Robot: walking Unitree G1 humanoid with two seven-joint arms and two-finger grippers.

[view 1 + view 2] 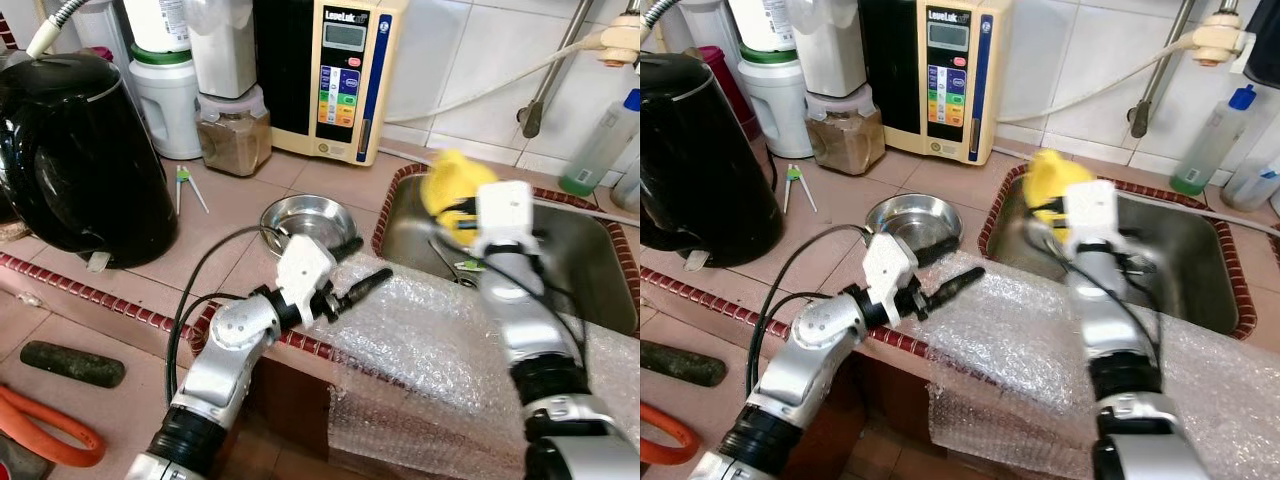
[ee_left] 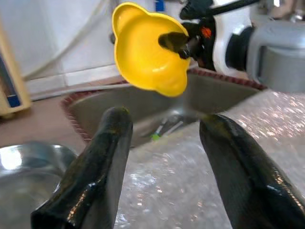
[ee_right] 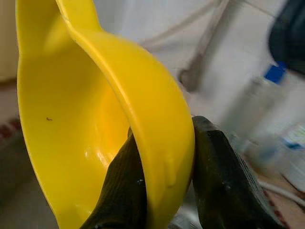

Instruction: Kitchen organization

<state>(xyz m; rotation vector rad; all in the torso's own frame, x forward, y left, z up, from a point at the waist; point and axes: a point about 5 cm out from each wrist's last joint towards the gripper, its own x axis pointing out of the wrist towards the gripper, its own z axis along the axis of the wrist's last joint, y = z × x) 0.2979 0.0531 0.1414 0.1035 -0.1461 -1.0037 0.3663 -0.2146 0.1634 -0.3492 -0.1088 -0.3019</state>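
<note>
R gripper point(image 3: 162, 186) over the sink point(image 1: 590, 270): fingers pinch the rim of a yellow bowl point(image 3: 95, 119), one finger inside the wall, one outside. Grip firm in the wrist view. Bowl is held up above the sink's back-left corner, tilted, not touching the basin; blurred in the head views.

L gripper point(image 1: 355, 270) hovers at the counter edge, just above the bubble wrap point(image 1: 430, 360), btwn the steel dish point(image 1: 305, 220) and the sink. Fingers spread wide, nothing btwn them, no contact seen w/ wrap or dish.

Steel dish sits on the tiled counter, just left of the sink. Bubble wrap drapes over the counter's front edge and down. Black kettle point(image 1: 75, 160) stands far left. Water unit point(image 1: 335, 75) w/ coloured buttons stands against the back wall. Utensils lie in the sink bottom; type cannot be told.
</note>
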